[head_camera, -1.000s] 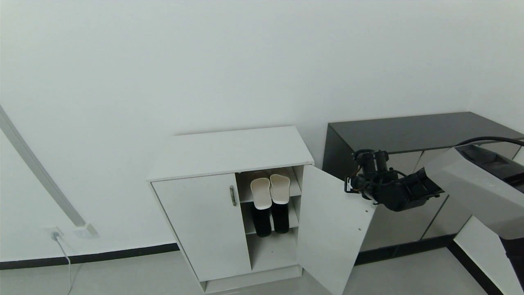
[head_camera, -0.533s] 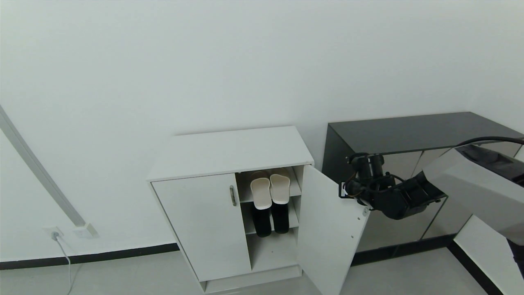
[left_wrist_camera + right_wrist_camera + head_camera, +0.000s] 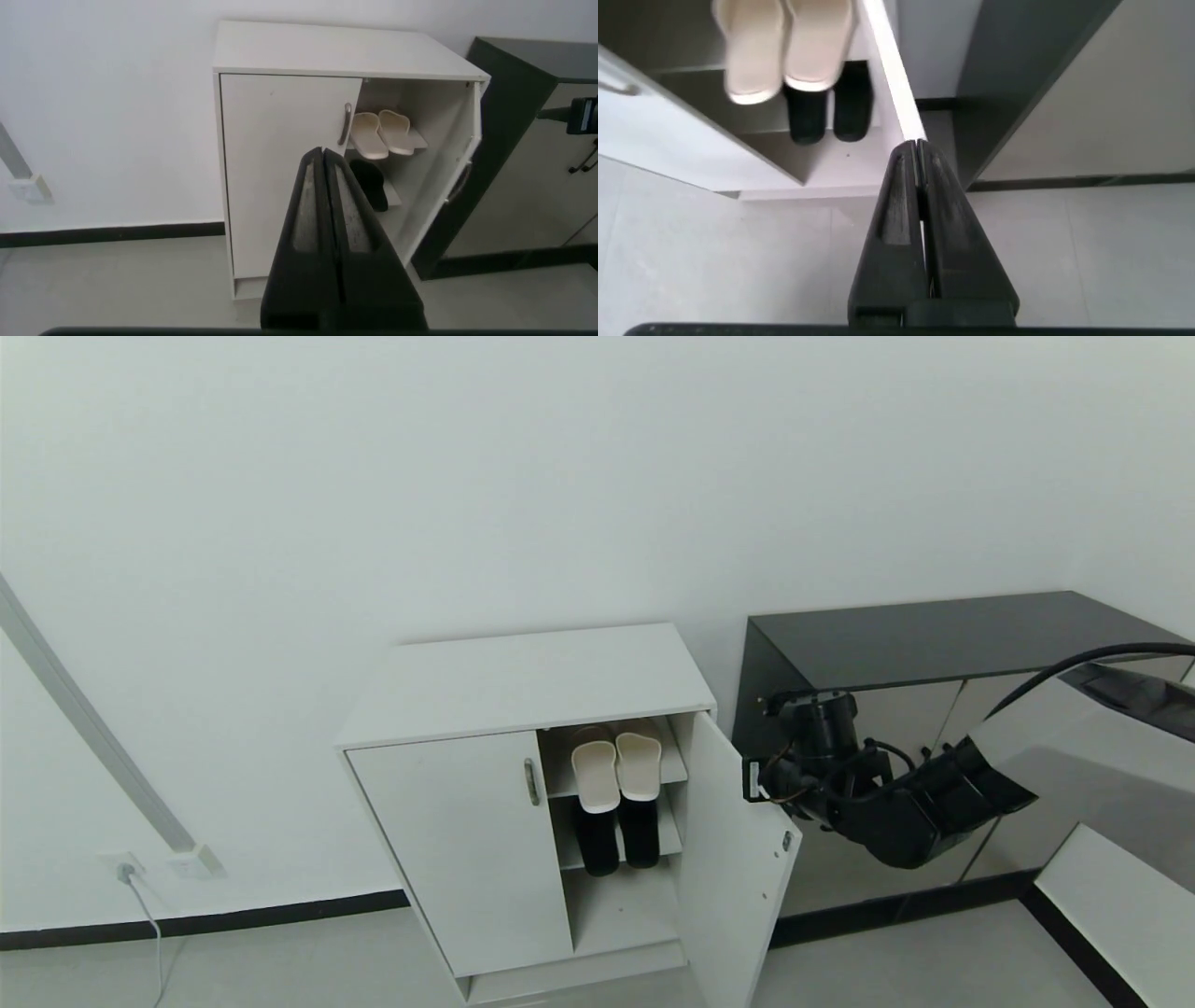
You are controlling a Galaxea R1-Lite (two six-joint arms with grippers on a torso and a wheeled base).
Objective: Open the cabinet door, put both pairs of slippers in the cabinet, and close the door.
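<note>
The white cabinet stands against the wall with its left door closed and its right door partly open. White slippers lie on the upper shelf, and black slippers on the shelf below. My right gripper sits against the outer face of the right door near its top free corner. In the right wrist view that gripper is shut, its tip at the door's edge, to the right of and below the white slippers and black slippers. My left gripper is shut and empty, well back from the cabinet.
A dark low cabinet with glossy fronts stands right beside the white one, close behind the right arm. On the left wall are a socket with a cable and a slanted conduit. Bare floor lies in front.
My right gripper has moved left with the right door, which has swung further toward closed. The slippers and the left door have not moved.
</note>
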